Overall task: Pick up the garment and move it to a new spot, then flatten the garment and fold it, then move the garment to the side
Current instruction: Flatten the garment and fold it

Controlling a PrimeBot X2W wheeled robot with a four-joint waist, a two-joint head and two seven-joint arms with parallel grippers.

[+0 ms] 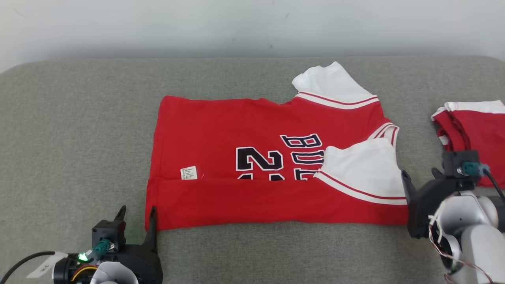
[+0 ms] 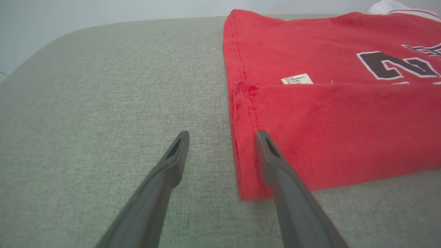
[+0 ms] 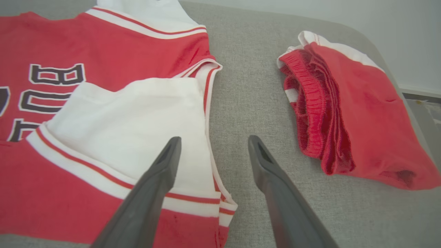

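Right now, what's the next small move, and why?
Probably lower the right pincer onto the near right corner for the second fold. The near strip of the jersey lies folded over the number; left pincer and right pincer stand open at its near corners.

- Left gripper (image 1: 137,208): long tapered dark fingers, black block, teal connector (image 1: 100,247), green light (image 1: 83,257), tagged cable (image 1: 29,255).
- Right gripper (image 1: 420,173): matching dark fingers, teal plug (image 1: 470,169), black cable (image 1: 495,185).
- Forearm (image 1: 473,215): silvery-white shell, thin red and white wires (image 1: 433,223).

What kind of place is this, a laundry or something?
Likely a robot test room, not a laundry: a grey cloth-covered table against a plain pale wall, with a partly folded red jersey and another red garment bunched beside it.
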